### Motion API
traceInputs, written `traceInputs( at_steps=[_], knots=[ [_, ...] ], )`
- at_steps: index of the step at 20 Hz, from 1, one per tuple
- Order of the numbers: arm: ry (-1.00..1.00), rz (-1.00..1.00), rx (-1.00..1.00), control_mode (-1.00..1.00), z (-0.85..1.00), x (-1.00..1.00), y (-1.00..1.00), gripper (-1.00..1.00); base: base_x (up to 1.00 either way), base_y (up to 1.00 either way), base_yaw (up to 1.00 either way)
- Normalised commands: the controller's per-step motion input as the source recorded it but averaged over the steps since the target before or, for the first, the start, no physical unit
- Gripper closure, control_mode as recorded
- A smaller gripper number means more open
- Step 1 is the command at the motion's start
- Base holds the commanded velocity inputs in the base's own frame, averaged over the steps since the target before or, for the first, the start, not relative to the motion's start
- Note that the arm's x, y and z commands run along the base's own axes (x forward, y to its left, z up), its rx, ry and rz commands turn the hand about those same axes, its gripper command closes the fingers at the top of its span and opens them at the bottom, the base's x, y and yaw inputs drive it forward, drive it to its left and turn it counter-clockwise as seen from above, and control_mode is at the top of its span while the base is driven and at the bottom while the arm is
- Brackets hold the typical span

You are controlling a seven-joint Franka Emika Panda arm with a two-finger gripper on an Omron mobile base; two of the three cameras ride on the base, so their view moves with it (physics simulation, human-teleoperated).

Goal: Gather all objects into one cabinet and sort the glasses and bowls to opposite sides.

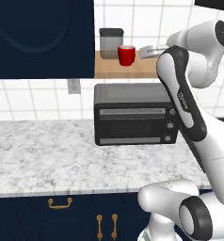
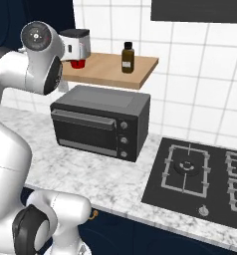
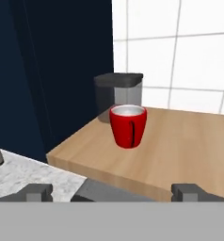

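– How do your jaws stand?

– You have the gripper spread wide, holding and touching nothing.

– And the cup?

– Your glossy red cup stands upright on the light wooden shelf, just in front of the grey lidded canister, beside the dark navy cabinet.

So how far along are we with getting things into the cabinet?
Nothing looks finished yet. One red cup stands on the wooden shelf beside the grey canister, outside the navy cabinet. The claw is open, lined up short of that cup, holding nothing. Grasping it, placing it and the sorting remain.
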Motion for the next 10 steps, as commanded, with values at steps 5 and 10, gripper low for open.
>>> traceInputs(
  at_steps=[5,10],
  knots=[
    [0.03,-0.10,-0.05,-1.00,-0.40,0.49,0.28,-1.00,0.00,0.00,0.00],
    [0.07,-0.02,-0.01,-1.00,-0.04,0.18,0.17,-1.00,0.00,0.00,0.00]
  ],
)
